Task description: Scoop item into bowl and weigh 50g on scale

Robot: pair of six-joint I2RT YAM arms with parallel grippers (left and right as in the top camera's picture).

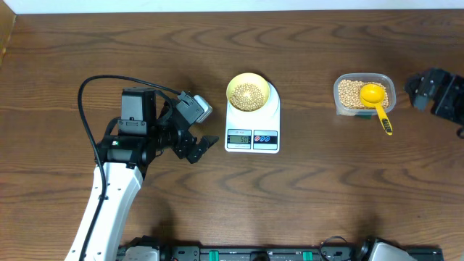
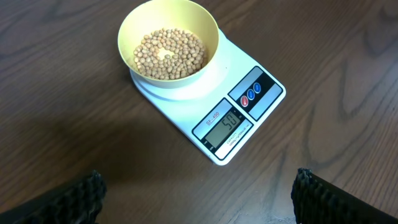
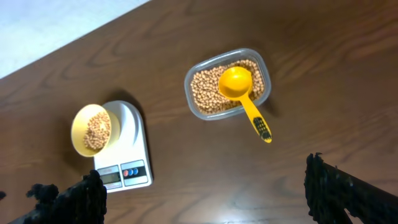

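My left gripper (image 2: 199, 205) and right gripper (image 3: 202, 199) hung open, empty; beans (image 2: 168, 53) lay in bowl (image 2: 208, 31) on scale (image 2: 180, 111); next, I'd reach for scoop.

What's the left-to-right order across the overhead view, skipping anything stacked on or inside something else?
left end effector → scale → clear plastic tub → right end effector
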